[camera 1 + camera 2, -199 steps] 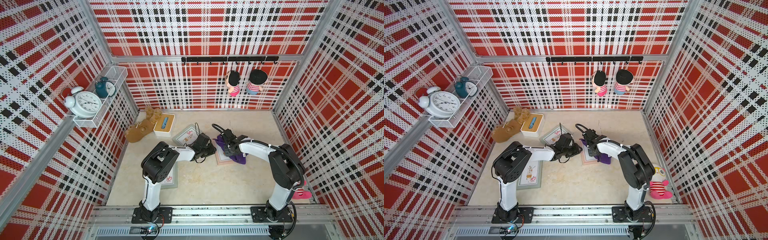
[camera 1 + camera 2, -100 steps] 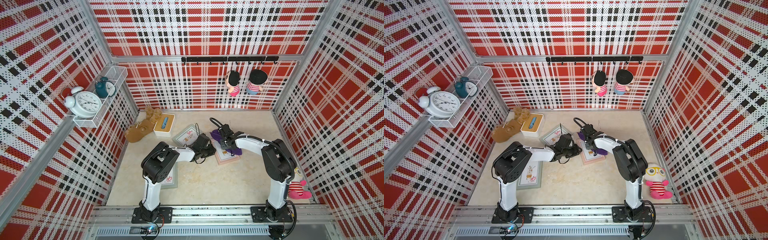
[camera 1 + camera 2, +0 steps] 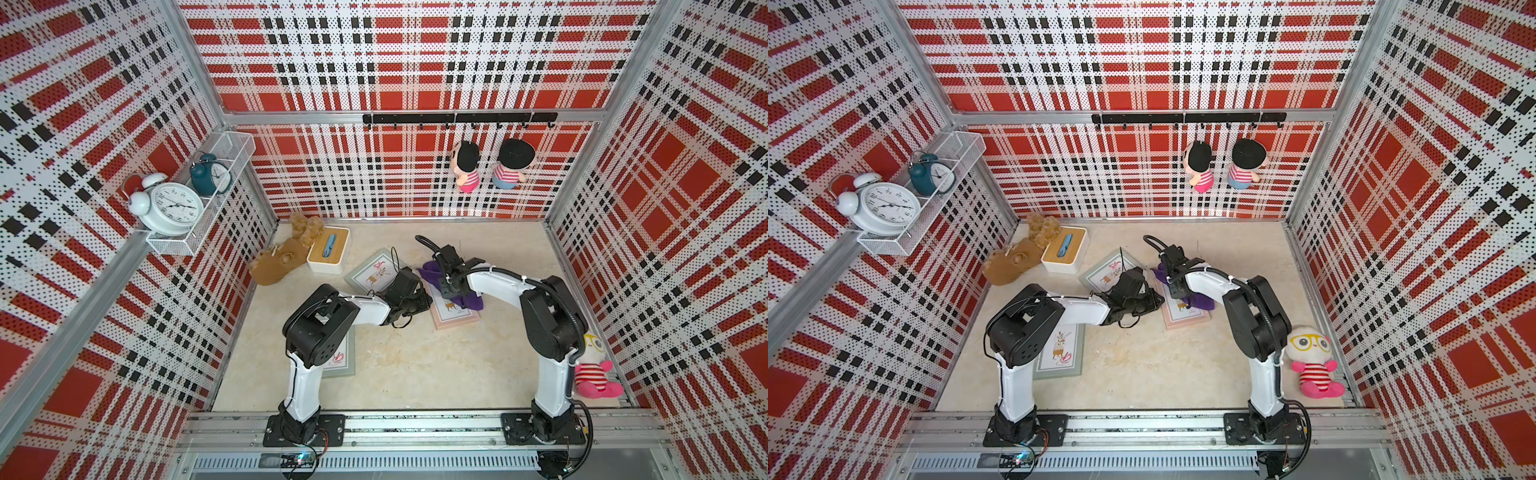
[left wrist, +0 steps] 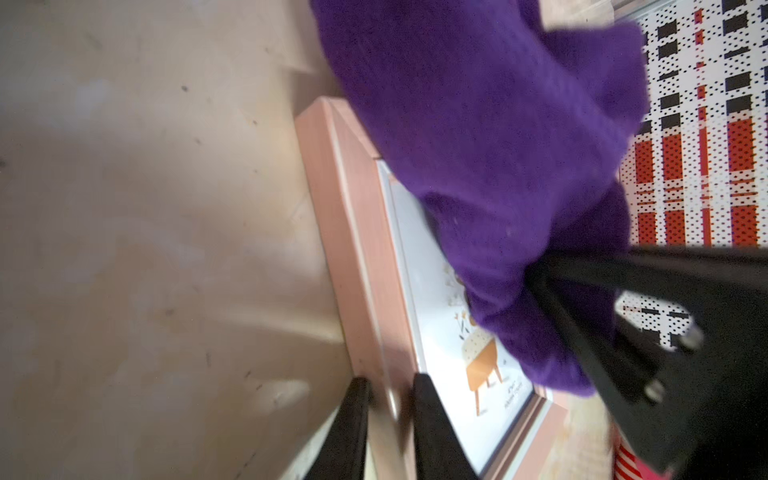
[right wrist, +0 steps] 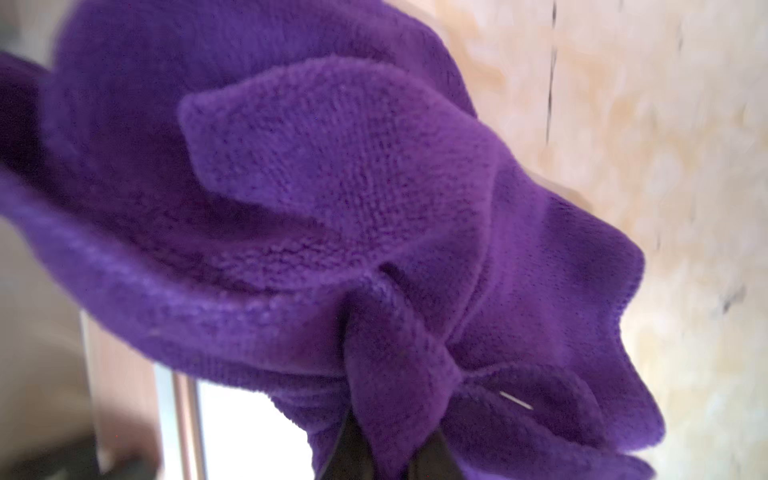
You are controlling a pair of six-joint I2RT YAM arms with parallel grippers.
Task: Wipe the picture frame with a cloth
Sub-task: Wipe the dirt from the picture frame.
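**Two jobs at once: holding and wiping**

A pink picture frame (image 3: pixel 453 318) lies flat on the beige tabletop (image 3: pixel 415 365). Over the last second the left claw (image 4: pixel 392 415) has narrowed. The left wrist view shows its two black fingers (image 4: pixel 357 415) now pinching the frame's raised rim, one on each side. In that same second the purple cloth (image 3: pixel 471 301) has slid from the frame's nearer part toward its far end. This suggests the wipe is under way, with the frame now steadied against sliding.

The right claw (image 5: pixel 390 457) is clamped tight on a bunched fold of the cloth. The cloth spreads out from the claw's tips and drapes over the far end and right side of the frame, resting on the glass. The near part of the print (image 4: pixel 482 365) shows bare and may still need a pass. The left claw sits at the frame's left edge, near the cloth but not touching it.
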